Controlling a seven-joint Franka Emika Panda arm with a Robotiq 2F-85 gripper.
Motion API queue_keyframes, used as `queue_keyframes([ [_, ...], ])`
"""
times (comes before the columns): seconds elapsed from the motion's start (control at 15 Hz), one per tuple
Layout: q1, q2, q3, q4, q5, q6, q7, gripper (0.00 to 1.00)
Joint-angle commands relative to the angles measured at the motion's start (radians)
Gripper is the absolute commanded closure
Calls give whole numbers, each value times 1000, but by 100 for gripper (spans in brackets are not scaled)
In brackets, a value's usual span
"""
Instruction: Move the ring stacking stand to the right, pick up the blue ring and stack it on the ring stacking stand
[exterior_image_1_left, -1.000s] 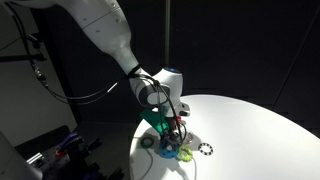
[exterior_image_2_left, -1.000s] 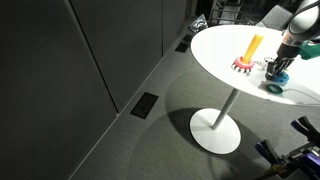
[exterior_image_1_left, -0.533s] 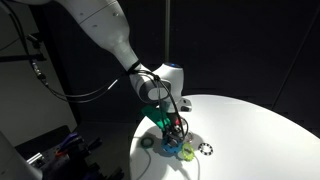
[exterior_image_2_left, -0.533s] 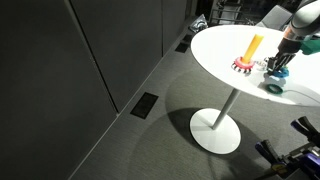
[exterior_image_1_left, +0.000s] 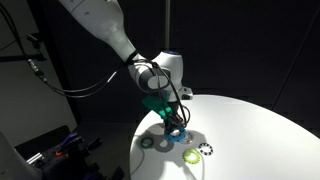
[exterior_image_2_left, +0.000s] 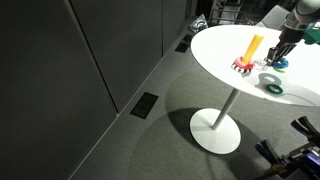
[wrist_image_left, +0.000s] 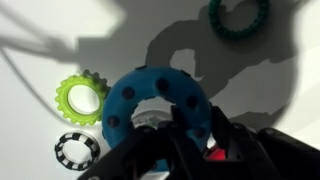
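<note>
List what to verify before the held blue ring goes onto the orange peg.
1. Grip: gripper shut on the chunky blue plastic ring: ok.
2. Ring clear of the round white table: ok, it hangs above its shadow.
3. Upright: ring stacking stand, orange peg on red toothed base, peg bare: ok.
4. Ring's hole over the peg: not ok, it hangs beside the stand.
5. Thin dark green ring apart from the stand's base: ok.
6. Ring level in the grip: cannot tell.

Blue ring (wrist_image_left: 152, 79), seemingly lifted, beside the upright ring stacking stand (exterior_image_2_left: 254, 46).
</note>
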Motion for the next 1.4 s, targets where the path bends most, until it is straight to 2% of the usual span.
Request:
queue_keyframes([
  [0.0,0,-61,14,-9,6,-24,-2,90],
  [0.53,4,-167,37,-4,35,-78,-18,90],
  [1.0,22,-251,34,42,80,-216,-15,90],
  [1.33,38,-259,29,110,92,-283,2,90],
])
